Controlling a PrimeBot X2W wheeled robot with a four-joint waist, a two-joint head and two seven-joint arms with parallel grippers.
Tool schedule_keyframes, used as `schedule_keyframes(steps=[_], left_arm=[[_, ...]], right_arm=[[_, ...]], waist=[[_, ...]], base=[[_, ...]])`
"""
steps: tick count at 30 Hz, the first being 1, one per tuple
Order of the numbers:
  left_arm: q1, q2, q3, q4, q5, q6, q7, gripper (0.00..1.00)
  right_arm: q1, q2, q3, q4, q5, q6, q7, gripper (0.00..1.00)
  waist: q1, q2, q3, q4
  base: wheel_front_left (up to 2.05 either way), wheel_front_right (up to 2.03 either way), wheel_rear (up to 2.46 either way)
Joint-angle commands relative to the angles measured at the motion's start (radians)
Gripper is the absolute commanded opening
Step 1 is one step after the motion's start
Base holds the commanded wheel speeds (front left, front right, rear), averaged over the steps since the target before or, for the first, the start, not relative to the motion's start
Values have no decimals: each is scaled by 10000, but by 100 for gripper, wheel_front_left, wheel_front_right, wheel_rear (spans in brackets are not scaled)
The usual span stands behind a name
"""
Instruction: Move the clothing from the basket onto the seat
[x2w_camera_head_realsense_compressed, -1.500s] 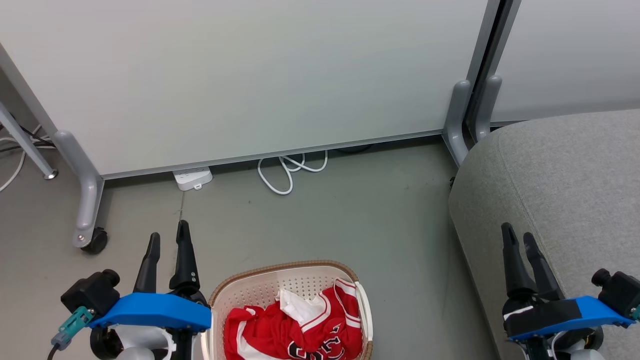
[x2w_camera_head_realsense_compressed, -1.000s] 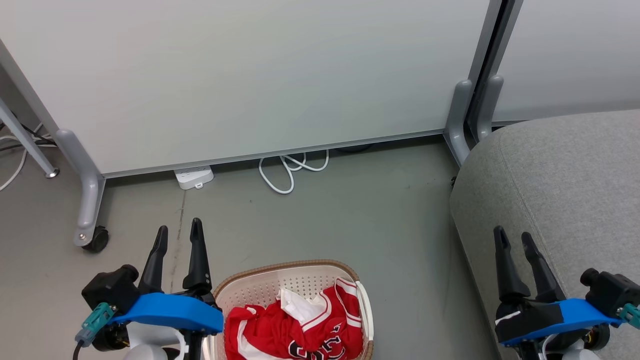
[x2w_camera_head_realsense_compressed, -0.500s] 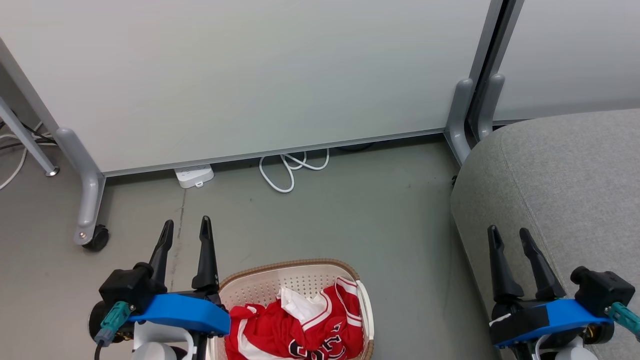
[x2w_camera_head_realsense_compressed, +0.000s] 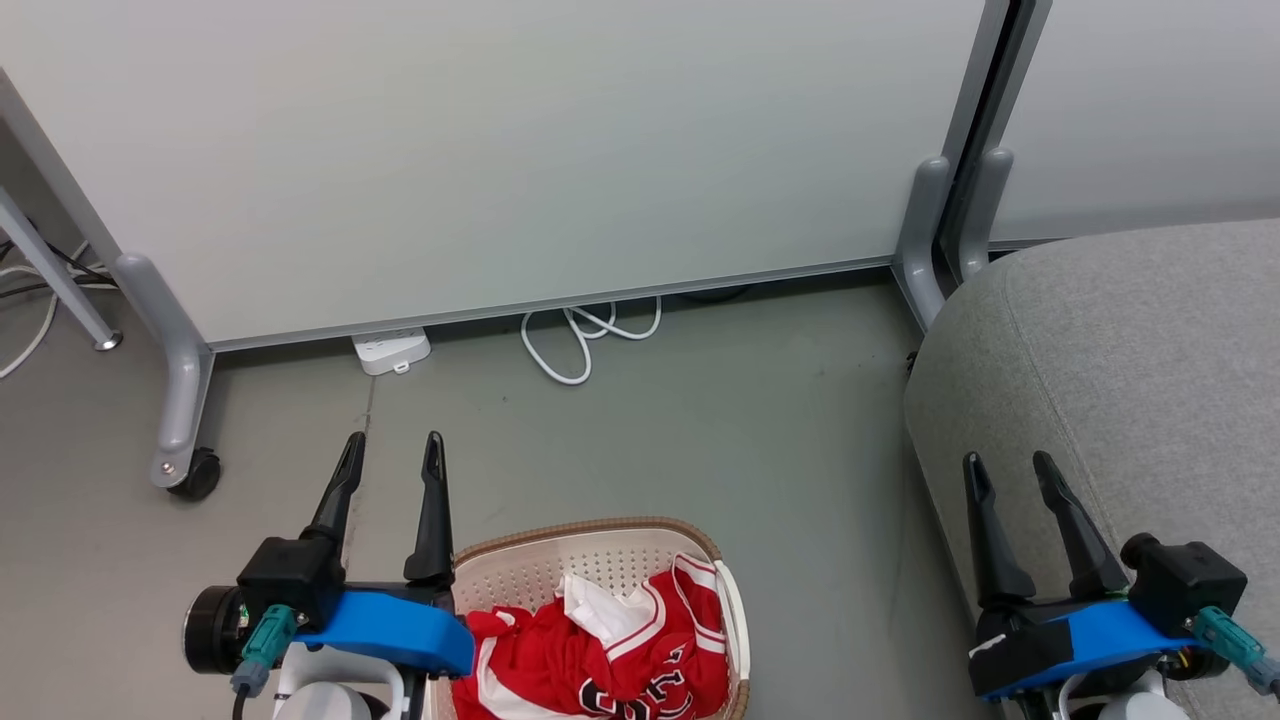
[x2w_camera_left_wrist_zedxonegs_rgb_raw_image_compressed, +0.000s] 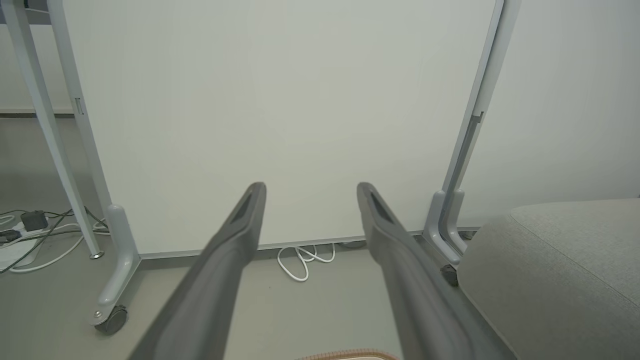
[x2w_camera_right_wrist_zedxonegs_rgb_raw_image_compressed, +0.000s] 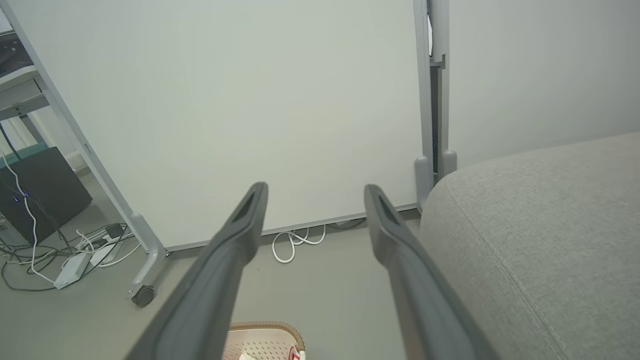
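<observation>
The left gripper hangs beside the left rim of the laundry basket, its fingers spread apart and empty. The right gripper, also spread and empty, hovers over the near edge of the grey seat. The basket stands on the floor and holds the crumpled red clothing, black lettering showing.

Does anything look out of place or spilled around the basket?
Nothing stands out. The clothing lies crumpled in the basket, none on the floor; a white cable loops loosely by the partition.
</observation>
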Motion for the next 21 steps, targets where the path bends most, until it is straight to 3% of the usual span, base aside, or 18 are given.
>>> schedule_keyframes(steps=[1,21], left_arm=[[-175,44,-57,7,240,28,-93,100],[-169,47,-263,148,1622,75,-471,100]], right_arm=[[-147,-74,33,4,-251,20,-84,100],[-81,-83,167,66,-1721,16,-464,100]], waist=[[0,0,-8,8],[0,0,-19,56]], base=[[0,0,0],[0,0,0]])
